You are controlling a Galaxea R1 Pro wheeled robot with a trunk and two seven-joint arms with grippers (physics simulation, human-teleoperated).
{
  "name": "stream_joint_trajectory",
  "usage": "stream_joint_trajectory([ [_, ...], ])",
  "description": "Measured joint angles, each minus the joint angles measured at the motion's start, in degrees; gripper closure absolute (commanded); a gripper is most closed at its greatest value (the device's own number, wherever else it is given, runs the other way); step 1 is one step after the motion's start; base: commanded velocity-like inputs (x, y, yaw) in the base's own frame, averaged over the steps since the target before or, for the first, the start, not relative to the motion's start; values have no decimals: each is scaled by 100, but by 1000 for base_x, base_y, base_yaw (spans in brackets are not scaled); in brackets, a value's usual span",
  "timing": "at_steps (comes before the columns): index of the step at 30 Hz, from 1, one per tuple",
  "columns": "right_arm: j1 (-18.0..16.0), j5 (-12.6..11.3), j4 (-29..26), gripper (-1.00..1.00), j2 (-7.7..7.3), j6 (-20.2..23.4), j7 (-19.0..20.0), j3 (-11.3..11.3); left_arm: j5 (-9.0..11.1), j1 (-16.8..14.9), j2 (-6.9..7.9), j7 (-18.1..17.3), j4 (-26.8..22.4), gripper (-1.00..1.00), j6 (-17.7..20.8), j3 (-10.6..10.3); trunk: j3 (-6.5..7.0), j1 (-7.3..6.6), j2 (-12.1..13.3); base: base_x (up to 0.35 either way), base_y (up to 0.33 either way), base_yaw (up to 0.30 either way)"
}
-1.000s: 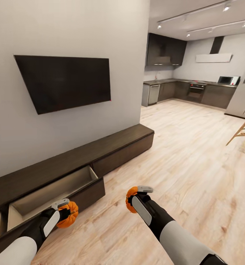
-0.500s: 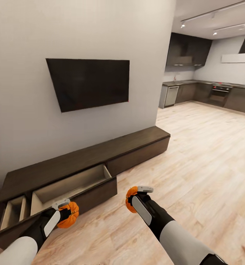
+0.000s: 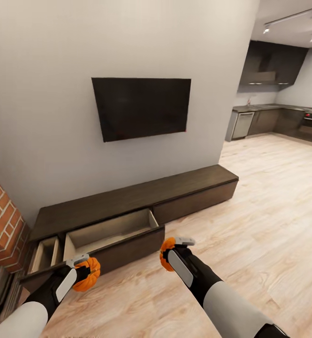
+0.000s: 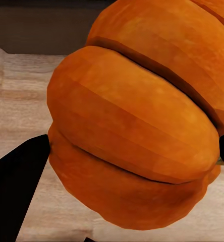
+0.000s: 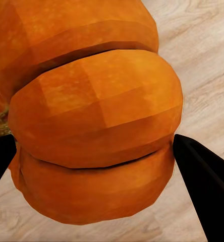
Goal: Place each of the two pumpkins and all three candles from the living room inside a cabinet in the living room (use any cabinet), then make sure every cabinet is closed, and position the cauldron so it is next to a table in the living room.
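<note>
I hold two small orange ribbed pumpkins above the wood floor. My left gripper [image 3: 84, 267] is shut on one pumpkin [image 3: 89, 275] [image 4: 137, 121]. My right gripper [image 3: 174, 249] is shut on the other pumpkin [image 3: 166, 254] [image 5: 92, 116]. In both wrist views the black fingertips press the fruit's sides. Ahead stands the long low dark-brown cabinet [image 3: 141, 195] against the white wall. Its wide left drawer [image 3: 112, 231] is pulled out, pale beige inside and empty as far as I see. A narrower compartment [image 3: 44, 253] at the far left end also stands open. The right drawer front [image 3: 195, 202] is shut.
A black TV [image 3: 141, 107] hangs on the wall above the cabinet. A red brick fireplace wall [image 3: 1, 220] rises at the left edge. Open wood floor [image 3: 259, 225] stretches right toward the dark kitchen units [image 3: 277, 122].
The whole head view has swung left: the cabinet, TV and kitchen slid right in the picture and the brick wall came into view. Both grippers keep their pumpkins in the same pose.
</note>
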Motion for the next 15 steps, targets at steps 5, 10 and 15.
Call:
stream_joint_trajectory([
  [5,-1,15,-26,100,3,4,3,-6,-8,-1,0,0,-1,100,-1,7,90,-110,200,0,0,32],
  [10,4,20,-26,100,2,2,6,-5,0,-1,0,-8,-2,100,-9,12,112,-133,242,0,0,57],
  [15,2,10,-27,100,3,-6,2,0,-7,-1,0,-15,-1,100,-9,11,124,-133,242,22,-69,241],
])
